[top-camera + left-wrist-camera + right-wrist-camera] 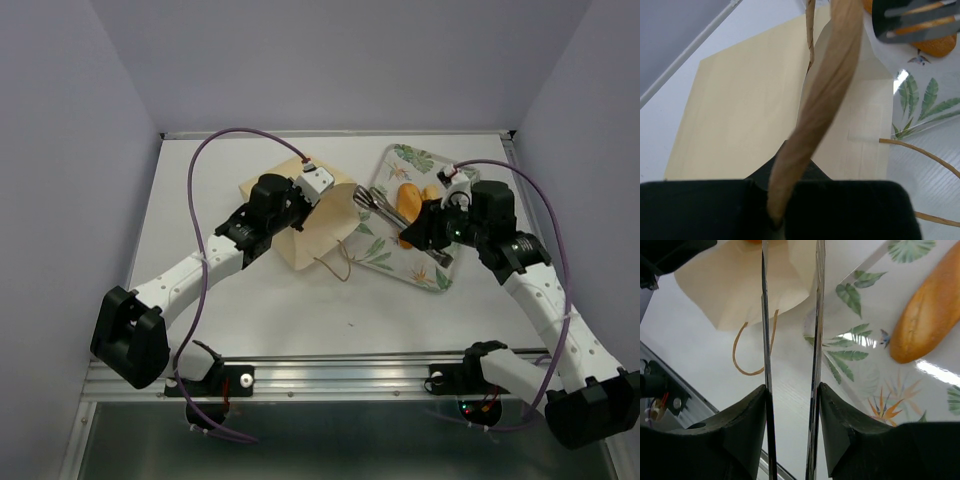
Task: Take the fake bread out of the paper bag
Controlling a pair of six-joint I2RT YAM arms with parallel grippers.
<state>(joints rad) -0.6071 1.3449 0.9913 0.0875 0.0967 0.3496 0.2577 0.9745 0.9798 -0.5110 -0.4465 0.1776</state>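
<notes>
My left gripper (777, 220) clenches one cord handle (825, 100) of the single paper bag (320, 235). My right gripper (790, 405) grasps one pair of tongs (378, 204) over one tray (420, 272) holding two bread pieces (408, 197).

Top camera looked down from behind the arm bases (215, 380) on the whole table (200, 190), left wrist camera sat close over the paper bag (740, 125), right wrist camera low over the floral tray (865, 347), both seen in all views.

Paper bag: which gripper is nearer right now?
Left. The left gripper is at the paper bag, its fingers shut on the bag's handle. The right gripper is off to the bag's right over the tray, holding tongs.
</notes>
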